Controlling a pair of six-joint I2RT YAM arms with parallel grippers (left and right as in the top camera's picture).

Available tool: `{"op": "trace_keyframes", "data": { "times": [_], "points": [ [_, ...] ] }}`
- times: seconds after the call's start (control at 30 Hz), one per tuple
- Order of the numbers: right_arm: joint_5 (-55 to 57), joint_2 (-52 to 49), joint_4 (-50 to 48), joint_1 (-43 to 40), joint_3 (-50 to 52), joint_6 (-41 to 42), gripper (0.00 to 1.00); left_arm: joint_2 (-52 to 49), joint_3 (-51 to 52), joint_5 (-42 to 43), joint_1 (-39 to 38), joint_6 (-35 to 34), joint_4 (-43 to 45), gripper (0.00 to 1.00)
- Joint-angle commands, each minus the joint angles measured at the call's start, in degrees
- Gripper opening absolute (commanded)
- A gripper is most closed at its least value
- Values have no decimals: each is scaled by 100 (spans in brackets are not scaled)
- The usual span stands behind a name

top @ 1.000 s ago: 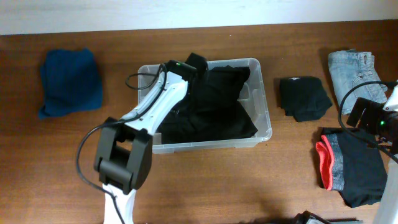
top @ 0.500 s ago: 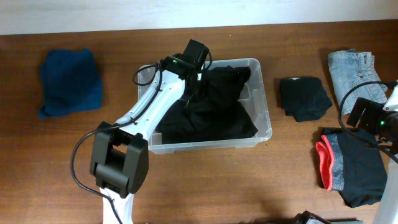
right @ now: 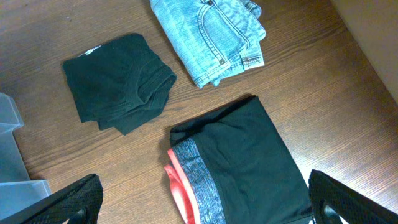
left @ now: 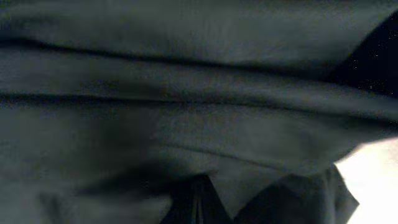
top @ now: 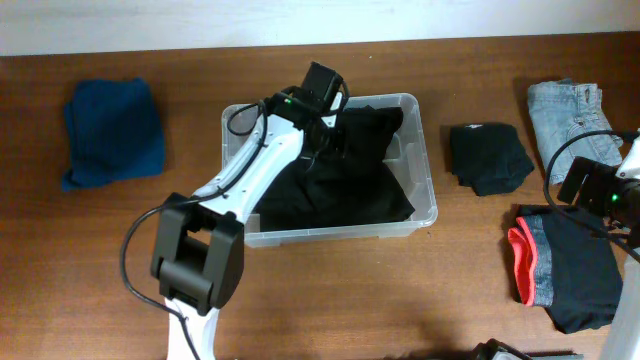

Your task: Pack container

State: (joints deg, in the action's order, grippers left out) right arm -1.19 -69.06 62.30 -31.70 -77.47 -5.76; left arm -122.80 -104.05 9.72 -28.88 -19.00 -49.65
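The clear plastic container stands mid-table with a black garment filling most of it. My left arm reaches in from the front, and my left gripper is shut and holding that garment up near the tub's back wall. In the left wrist view, dark cloth fills the frame and the closed fingers show only as a dark wedge. My right gripper hangs wide open at the far right, above black shorts with a red and grey waistband, holding nothing.
A dark blue folded garment lies at the left. Right of the container are a black folded garment, folded light jeans and the black shorts. The container's corner shows at the left of the right wrist view.
My left wrist has swung to the right and farther over the black garment in the container. The right arm has not moved.
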Motion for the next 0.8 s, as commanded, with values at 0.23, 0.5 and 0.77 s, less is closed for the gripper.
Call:
{"op": "trace_keyframes", "data": {
  "times": [0.23,0.5,0.77],
  "points": [
    [-13,22,-17,-20,-55,50,98,-330,37,-671,-22,243,-273,1],
    [-13,22,-17,-20,-55,48,98,-330,678,-761,-22,240,-39,1],
    [-13,20,-17,-20,-55,48,98,-332,883,-715,-26,238,39,1]
  ]
}}
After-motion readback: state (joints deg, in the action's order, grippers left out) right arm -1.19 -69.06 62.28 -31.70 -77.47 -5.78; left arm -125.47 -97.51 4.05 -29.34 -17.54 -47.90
